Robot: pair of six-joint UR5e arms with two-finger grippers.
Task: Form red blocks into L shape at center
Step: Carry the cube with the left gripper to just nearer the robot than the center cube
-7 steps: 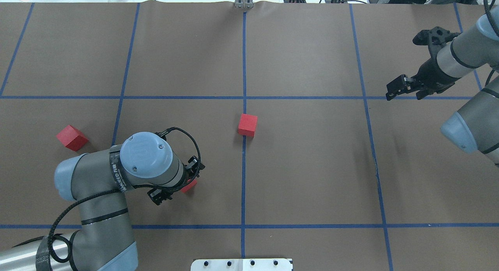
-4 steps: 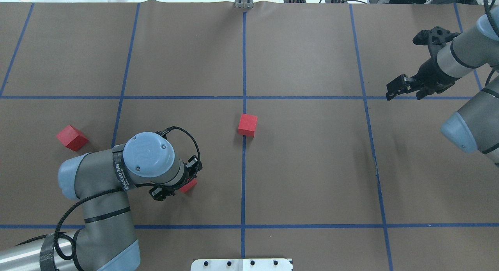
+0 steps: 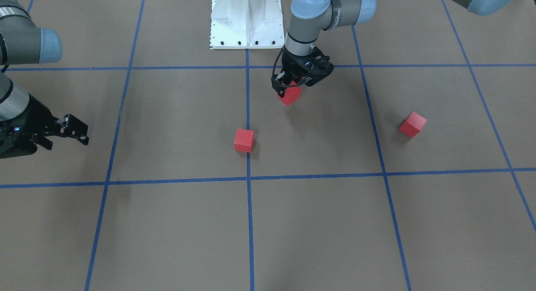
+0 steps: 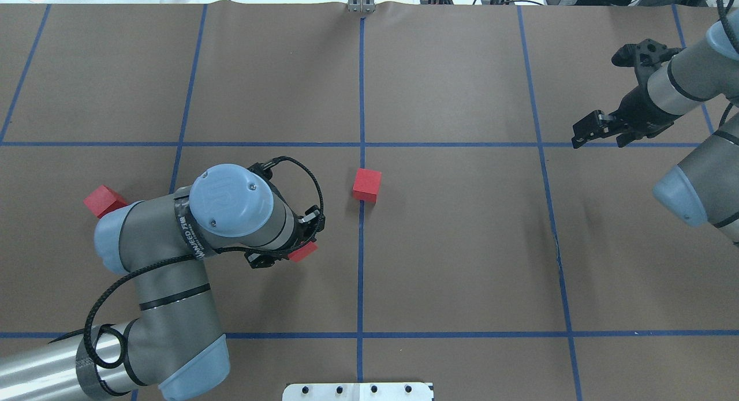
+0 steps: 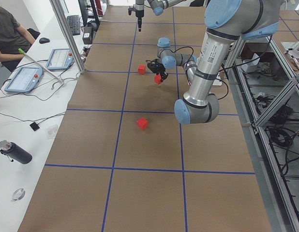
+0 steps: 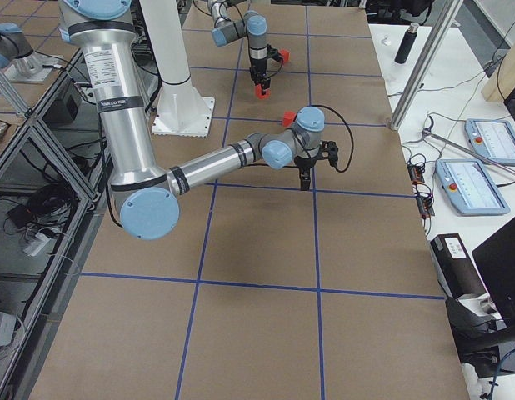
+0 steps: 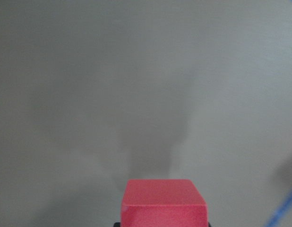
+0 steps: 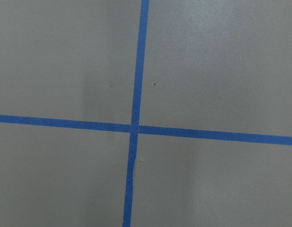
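Grey arms (image 4: 167, 285), pale-blue caps (image 4: 231, 200), black cables (image 4: 91, 330)

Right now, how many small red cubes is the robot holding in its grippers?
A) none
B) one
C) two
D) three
B: the left gripper is shut on one small matte red cube, the other two red cubes lie loose on the brown table, and the right gripper holds nothing.

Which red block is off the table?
The red block in the left gripper, lifted clear. The center block, at the middle blue line, and the outer block, on the robot's left, rest on the paper.
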